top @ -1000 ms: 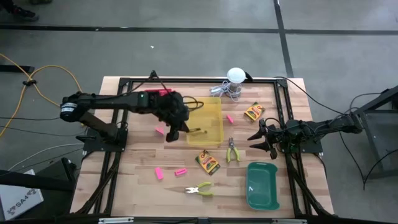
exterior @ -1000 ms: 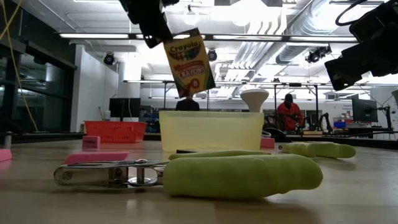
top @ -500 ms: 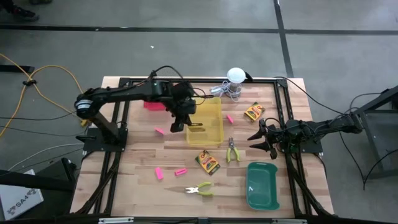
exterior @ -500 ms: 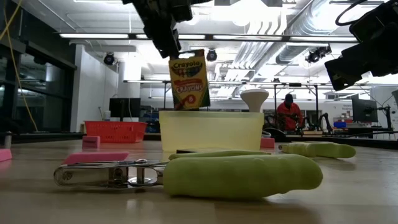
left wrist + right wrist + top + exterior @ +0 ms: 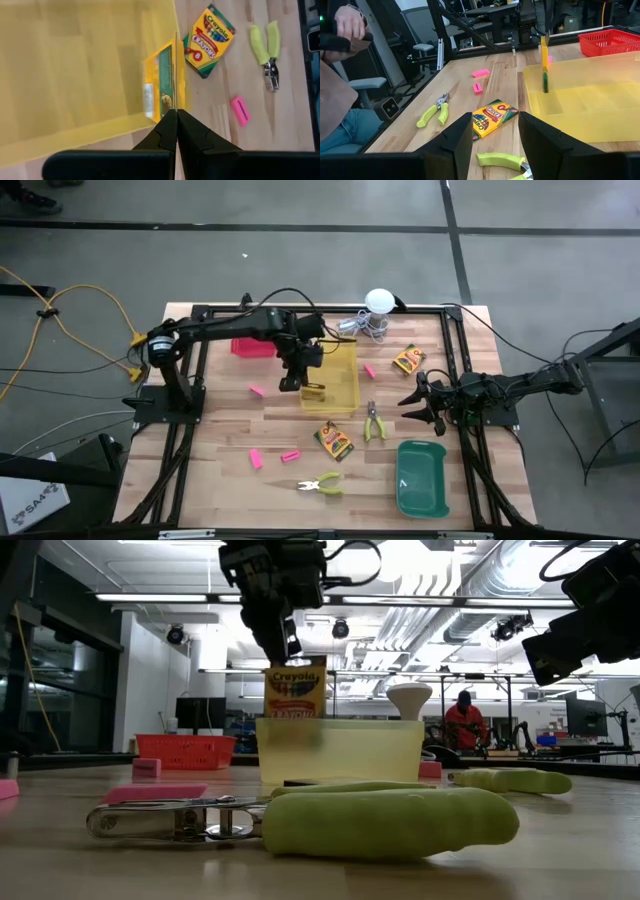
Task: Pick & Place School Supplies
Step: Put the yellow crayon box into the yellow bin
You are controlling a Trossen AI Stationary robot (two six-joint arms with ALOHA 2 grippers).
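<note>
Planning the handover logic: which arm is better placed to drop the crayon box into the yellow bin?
Left. The left gripper already pinches the crayon box over the yellow bin; the right gripper waits open, off to the side.

Left gripper (image 5: 309,387) reaches toward the table's middle, fingers pinched together; right gripper (image 5: 417,409) waits near the right edge, fingers spread.

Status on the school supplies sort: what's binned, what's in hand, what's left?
Nothing visibly lies in the yellow bin yet. In hand: left pincer is shut on a crayon box, partly lowered inside that bin. Left on the table: two crayon boxes, two pliers, four pink erasers. Right pincer waits open.
</note>
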